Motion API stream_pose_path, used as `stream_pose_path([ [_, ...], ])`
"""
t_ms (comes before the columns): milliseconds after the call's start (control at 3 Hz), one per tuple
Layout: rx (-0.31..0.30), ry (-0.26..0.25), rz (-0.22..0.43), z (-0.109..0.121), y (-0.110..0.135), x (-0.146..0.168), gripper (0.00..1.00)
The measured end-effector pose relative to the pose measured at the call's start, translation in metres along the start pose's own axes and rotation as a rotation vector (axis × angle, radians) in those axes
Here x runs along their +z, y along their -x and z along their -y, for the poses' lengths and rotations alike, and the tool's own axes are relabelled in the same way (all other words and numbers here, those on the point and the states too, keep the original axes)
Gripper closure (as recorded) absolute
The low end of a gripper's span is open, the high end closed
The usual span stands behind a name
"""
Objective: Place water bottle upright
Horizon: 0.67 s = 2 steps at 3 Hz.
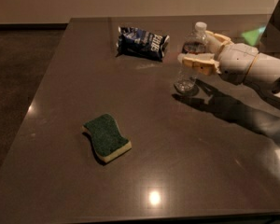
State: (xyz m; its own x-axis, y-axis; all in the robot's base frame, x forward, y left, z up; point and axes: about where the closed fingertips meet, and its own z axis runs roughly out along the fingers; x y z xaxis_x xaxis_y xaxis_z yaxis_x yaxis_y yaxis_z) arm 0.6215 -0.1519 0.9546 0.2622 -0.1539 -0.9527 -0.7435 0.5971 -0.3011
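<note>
The water bottle (190, 62) is a small clear ribbed bottle with a white cap. It stands on its base on the dark table (186, 153), right of centre and towards the back, with its top leaning a little to the right. My gripper (195, 48) reaches in from the right at mid-height and is wide open around the bottle. One cream finger (198, 62) crosses the front of the bottle and the other (217, 38) lies behind it. The white arm (252, 66) extends off the right edge.
A dark blue snack bag (142, 42) lies at the back, left of the bottle. A green and yellow sponge (106, 137) lies front left. A dark box (276, 27) stands at the back right corner. The table's left edge drops to the floor.
</note>
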Motion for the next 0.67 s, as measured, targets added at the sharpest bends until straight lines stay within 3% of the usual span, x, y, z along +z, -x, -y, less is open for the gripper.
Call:
stream_pose_path([
  [667, 0.0, 0.003, 0.001, -0.001, 0.0006, 0.0015, 0.0],
])
